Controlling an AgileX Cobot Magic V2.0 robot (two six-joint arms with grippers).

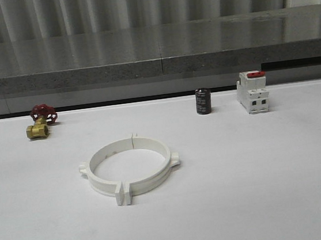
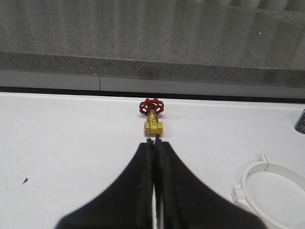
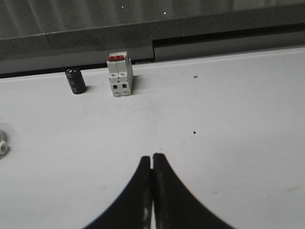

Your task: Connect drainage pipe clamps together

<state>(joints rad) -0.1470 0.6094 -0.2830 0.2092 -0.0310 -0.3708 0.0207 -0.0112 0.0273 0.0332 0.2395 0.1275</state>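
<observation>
The two white drainage pipe clamps [image 1: 130,168] lie on the white table, their flat end flanges meeting at the near and far sides so that they form one wide ring. Part of that ring [image 2: 274,195] shows in the left wrist view, and a small tab of it [image 3: 2,143] in the right wrist view. My left gripper [image 2: 154,141] is shut with nothing in it, its tips just short of a brass valve. My right gripper [image 3: 152,156] is shut and empty over bare table.
A brass valve with a red handwheel [image 1: 40,122] sits at the back left. A black cylinder [image 1: 203,101] and a white breaker with a red switch [image 1: 252,92] stand at the back right. A grey ledge [image 1: 153,60] runs along the table's far edge.
</observation>
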